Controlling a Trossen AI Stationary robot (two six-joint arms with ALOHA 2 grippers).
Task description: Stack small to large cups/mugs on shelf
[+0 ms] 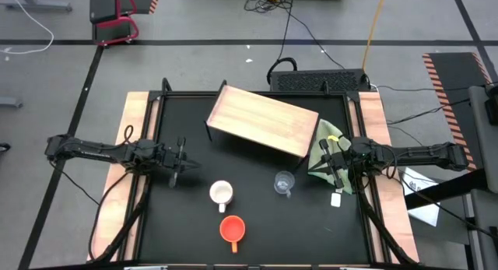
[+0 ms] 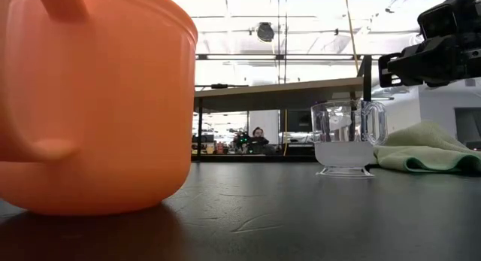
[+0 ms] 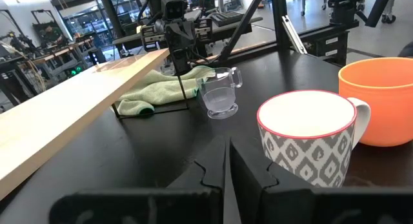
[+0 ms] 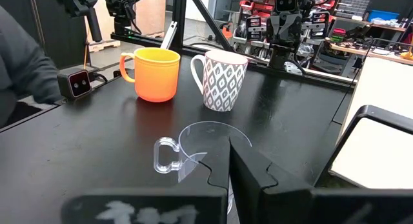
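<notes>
**Still, three cups are kept off the shelf**

Beside the wooden shelf on the bench, the clear cup is seen nearest it, the patterned white mug further out, the orange mug furthest. The left pincer is closed and empty near the white mug; the right pincer is closed and empty near a green cloth.

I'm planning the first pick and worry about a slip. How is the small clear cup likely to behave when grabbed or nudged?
The clear cup looks thin-walled and small, so it is probably light and may skid on the smooth black table if nudged. Its glossy wall could be slippery; the handle offers a surer hold. It stands upright on a wide base, so tipping seems unlikely.
</notes>
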